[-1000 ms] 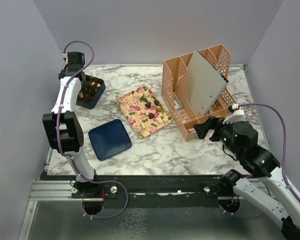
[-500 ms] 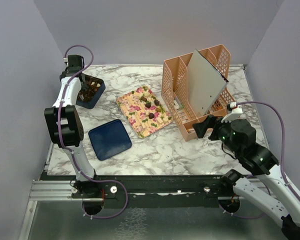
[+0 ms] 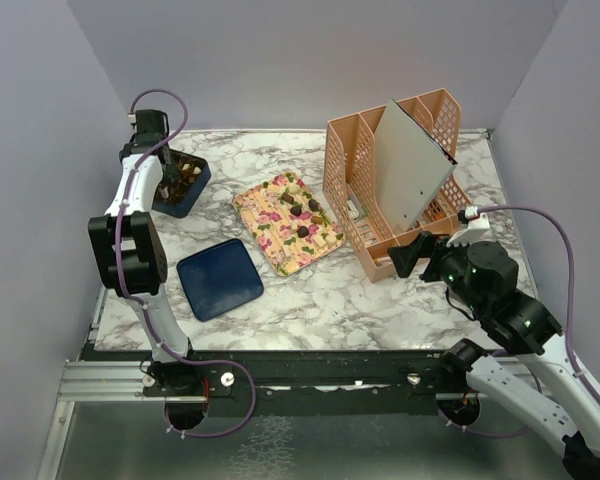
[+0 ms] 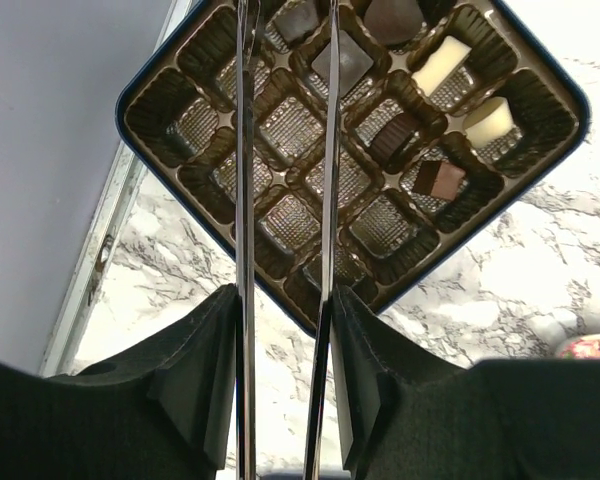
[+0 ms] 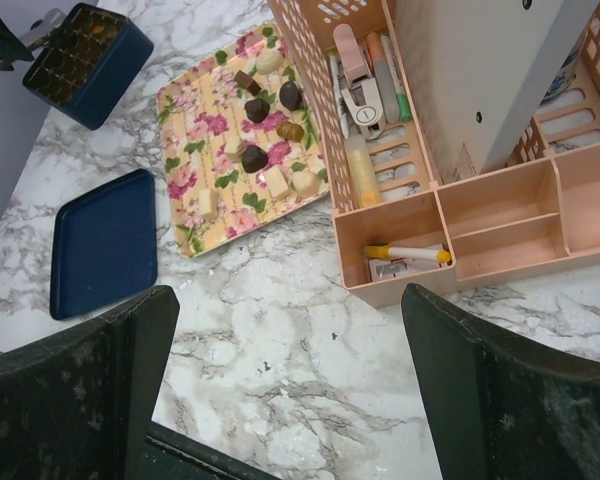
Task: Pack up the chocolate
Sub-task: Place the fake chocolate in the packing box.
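Several chocolate pieces [image 3: 300, 222] lie on a floral tray [image 3: 260, 205] mid-table, also in the right wrist view [image 5: 258, 108]. The dark blue box [image 3: 185, 190] at the far left has a gridded tray with a few chocolates [image 4: 440, 178] in its right cells; the other cells show bare. My left gripper [image 3: 166, 172] hangs over the box. Its two thin metal blades [image 4: 287, 25] stand apart over the bare cells with nothing between them. My right gripper [image 3: 408, 258] is open wide and empty [image 5: 290, 390], above the marble in front of the organizer.
The box's blue lid [image 3: 220, 278] lies flat at the near left, also seen in the right wrist view [image 5: 105, 245]. A peach desk organizer [image 3: 380, 190] with a grey board, pens and a stapler [image 5: 360, 90] stands at the right. The left wall is close to the box.
My left gripper has come down a little lower over the blue box. The right arm has barely moved.
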